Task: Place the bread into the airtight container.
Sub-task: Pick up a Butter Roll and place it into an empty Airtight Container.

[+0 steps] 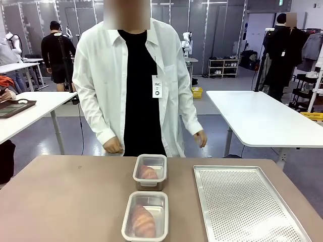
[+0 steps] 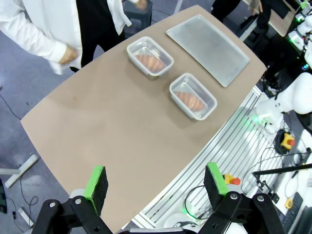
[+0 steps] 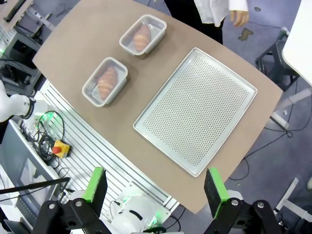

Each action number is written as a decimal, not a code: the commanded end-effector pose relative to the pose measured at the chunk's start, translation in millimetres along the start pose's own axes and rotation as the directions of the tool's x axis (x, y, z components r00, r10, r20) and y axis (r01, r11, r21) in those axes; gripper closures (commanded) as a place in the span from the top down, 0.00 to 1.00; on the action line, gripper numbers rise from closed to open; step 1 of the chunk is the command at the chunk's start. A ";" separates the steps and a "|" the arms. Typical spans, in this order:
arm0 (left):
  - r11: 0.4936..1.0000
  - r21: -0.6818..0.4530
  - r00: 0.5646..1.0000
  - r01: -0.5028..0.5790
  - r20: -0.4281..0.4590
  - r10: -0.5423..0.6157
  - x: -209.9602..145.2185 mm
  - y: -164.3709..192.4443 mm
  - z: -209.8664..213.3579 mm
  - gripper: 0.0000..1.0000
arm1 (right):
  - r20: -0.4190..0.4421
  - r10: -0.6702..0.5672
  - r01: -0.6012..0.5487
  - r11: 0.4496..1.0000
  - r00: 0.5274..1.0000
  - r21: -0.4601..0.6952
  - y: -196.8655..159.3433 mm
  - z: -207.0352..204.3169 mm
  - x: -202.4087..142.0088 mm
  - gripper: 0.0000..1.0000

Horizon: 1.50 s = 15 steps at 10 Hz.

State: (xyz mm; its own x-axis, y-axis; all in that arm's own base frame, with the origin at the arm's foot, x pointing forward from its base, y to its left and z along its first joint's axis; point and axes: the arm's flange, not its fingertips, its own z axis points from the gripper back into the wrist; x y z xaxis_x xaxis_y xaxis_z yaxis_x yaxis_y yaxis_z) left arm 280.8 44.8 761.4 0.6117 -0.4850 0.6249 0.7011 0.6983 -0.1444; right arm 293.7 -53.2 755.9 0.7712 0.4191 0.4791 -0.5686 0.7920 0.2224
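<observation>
Though boxed, bread (image 1: 142, 221) lengthwise toward person (image 1: 136, 75).

The only print I can make out is "JKC" on the small white badge (image 1: 157, 86) hanging at the person's chest; its smaller lines stay illegible.

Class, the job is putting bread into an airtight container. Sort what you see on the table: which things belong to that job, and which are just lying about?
Belong to the job:
- near container, with bread inside
- far container, with second bread inside

Just lying about:
- perforated metal tray, beside the containers, nothing on it
</observation>
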 end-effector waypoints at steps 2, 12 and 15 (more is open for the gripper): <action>1.000 -0.010 1.000 0.016 0.006 -0.016 0.3 -1.1 0.5 1.00 | -0.004 0.016 -0.016 1.000 1.000 0.008 -1.8 3.1 0.7 1.00; 1.000 -0.010 1.000 0.016 0.006 -0.016 0.3 -1.1 0.5 1.00 | -0.004 0.016 -0.016 1.000 1.000 0.008 -1.8 3.1 0.7 1.00; 1.000 -0.010 1.000 0.016 0.006 -0.016 0.3 -1.1 0.5 1.00 | -0.004 0.016 -0.016 1.000 1.000 0.008 -1.8 3.1 0.7 1.00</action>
State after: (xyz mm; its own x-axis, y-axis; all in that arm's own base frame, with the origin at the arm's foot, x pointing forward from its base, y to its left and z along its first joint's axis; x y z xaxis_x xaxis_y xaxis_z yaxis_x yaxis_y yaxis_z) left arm 280.8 44.8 761.4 0.6117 -0.4850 0.6249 0.7011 0.6983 -0.1444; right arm 293.7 -53.3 755.9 0.7712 0.4191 0.4791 -0.5686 0.7920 0.2224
